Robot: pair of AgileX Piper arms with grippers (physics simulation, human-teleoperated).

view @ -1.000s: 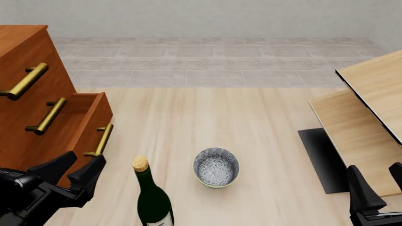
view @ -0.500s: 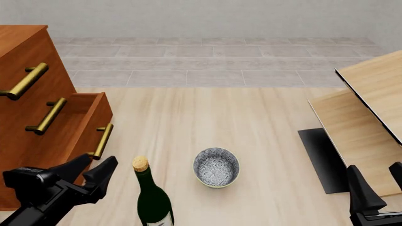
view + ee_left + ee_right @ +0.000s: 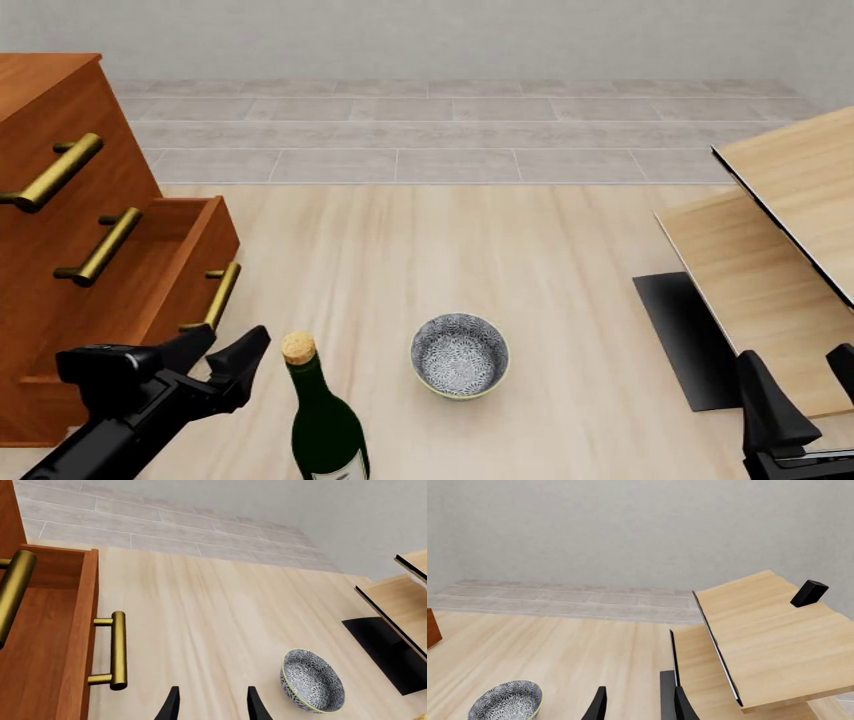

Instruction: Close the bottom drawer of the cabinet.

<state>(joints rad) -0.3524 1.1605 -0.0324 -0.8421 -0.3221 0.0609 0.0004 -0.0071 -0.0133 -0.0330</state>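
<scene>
The reddish-brown cabinet [image 3: 54, 110] stands at the far left. Its bottom drawer [image 3: 154, 275] is pulled out, with the lowest brass handle [image 3: 214, 297] on its front. In the left wrist view the drawer front [image 3: 67, 650] and its handle [image 3: 118, 650] are close beside my left gripper [image 3: 211, 707]. My left gripper [image 3: 220, 352] is open and empty, just in front of the handle and a little to its right, not touching it. My right gripper [image 3: 801, 385] is open and empty at the near right, far from the cabinet.
A dark green corked bottle [image 3: 324, 420] stands right next to my left gripper. A patterned bowl [image 3: 459, 355] sits mid-table and shows in the wrist views [image 3: 311, 681] [image 3: 506, 702]. Pale light-wood furniture [image 3: 787, 230] and a black mat [image 3: 687, 335] lie at the right.
My left gripper has moved right and forward, from beside the drawer's front corner to just below its handle, close to the bottle. The drawer and my right arm have not moved.
</scene>
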